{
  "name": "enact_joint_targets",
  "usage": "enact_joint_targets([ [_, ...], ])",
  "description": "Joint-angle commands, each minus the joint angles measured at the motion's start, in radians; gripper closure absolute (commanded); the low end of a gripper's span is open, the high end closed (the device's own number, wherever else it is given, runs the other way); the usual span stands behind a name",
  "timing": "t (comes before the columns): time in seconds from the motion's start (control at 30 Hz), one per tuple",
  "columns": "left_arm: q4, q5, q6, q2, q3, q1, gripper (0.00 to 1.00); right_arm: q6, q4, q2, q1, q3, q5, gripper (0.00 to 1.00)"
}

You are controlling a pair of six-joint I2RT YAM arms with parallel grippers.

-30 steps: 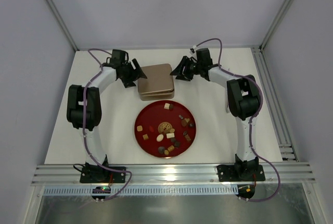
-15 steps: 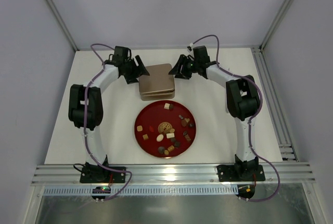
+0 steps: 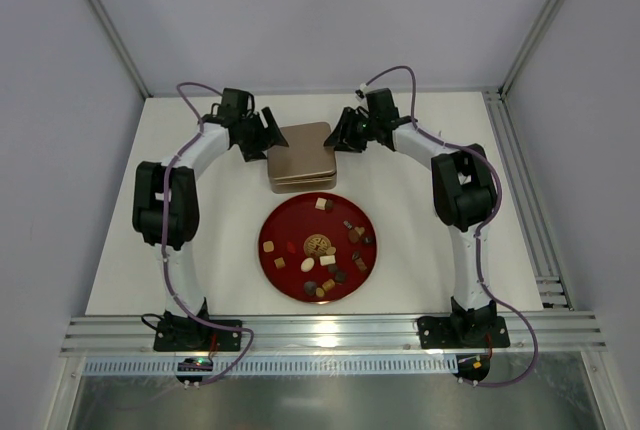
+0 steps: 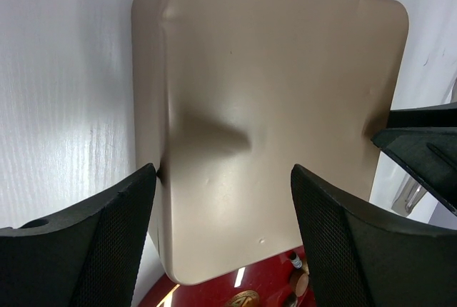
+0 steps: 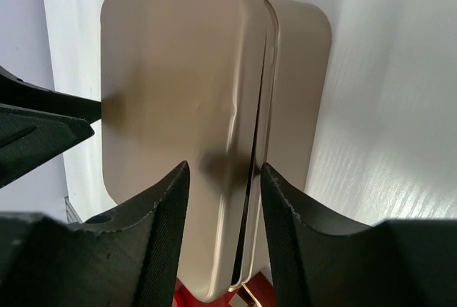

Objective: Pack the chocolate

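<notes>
1. Looking for writing, you get only a gold mark [image 3: 318, 245] at the middle of the red plate [image 3: 290, 218], too small to read. The tan tin [image 3: 298, 155] has a plain lid with a few shallow dents.
2. Your left pincer [image 3: 262, 136] is at the tin's left end with its jaws spread wide. In its wrist view, one finger [image 4: 121, 214] sits at the tin's side wall and the other lies over the lid. It holds nothing.
3. Your right pincer [image 3: 343, 136] is at the tin's right end, jaws about half spread. They straddle the edge of the lid [image 5: 171, 71], which sits skewed on the base [image 5: 296, 86]. Neither pad clearly presses on it.
4. The chocolate [image 3: 327, 260] lies scattered on the plate in dark brown, tan, cream and red pieces. None is in the tin.
5. The plate sits at the middle of the table [image 3: 420, 240], just nearer than the tin, and the two almost touch. The tin lies toward the far edge, midway between the left and right edges.
6. The skewed lid covers the tin but is not fully closed. Purple cables [image 3: 395, 72] arc over both arms, clear of the tin and the plate.
</notes>
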Motion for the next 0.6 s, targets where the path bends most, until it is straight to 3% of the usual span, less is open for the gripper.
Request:
enact_joint_targets([
  [0.0, -0.008, -0.012, 0.023, 0.003, 0.035, -0.006, 0.25, -0.027, 0.001, -0.004, 0.013, 0.022, 0.026, 0.55],
  [0.57, -0.040, -0.044, 0.038, -0.016, 0.038, -0.022, 0.25, -0.079, -0.005, -0.062, 0.020, -0.045, 0.084, 0.60],
])
